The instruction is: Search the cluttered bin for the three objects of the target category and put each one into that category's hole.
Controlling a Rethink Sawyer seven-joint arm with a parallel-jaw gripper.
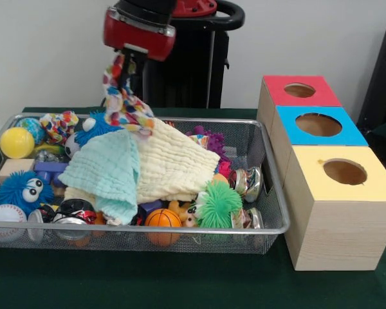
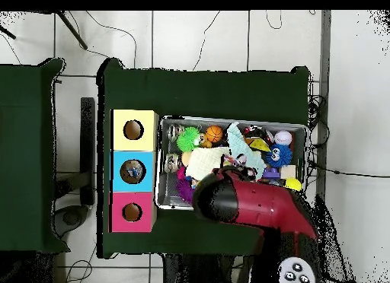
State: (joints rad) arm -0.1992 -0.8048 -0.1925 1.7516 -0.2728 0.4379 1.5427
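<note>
My gripper (image 1: 125,72) hangs over the back left of the wire bin (image 1: 180,230), shut on a spotted multicoloured cloth (image 1: 127,103). The cloth's lower end trails onto the pile. A cream cloth (image 1: 177,164) and a teal cloth (image 1: 109,170) lie spread over the middle of the bin, and a second spotted cloth (image 1: 59,122) sits at the back left. To the right stand three wooden boxes with a red-topped hole (image 1: 300,90), a blue-topped hole (image 1: 318,124) and a yellow-topped hole (image 1: 345,172). In the overhead view the red arm (image 2: 251,204) hides the gripper.
Toys crowd the bin: a yellow ball (image 1: 16,142), a blue fuzzy creature (image 1: 20,190), a baseball (image 1: 6,219), a small basketball (image 1: 162,219), a green spiky ball (image 1: 219,205) and metal bells (image 1: 248,181). The boxes (image 2: 133,171) stand against the bin's side (image 2: 158,162).
</note>
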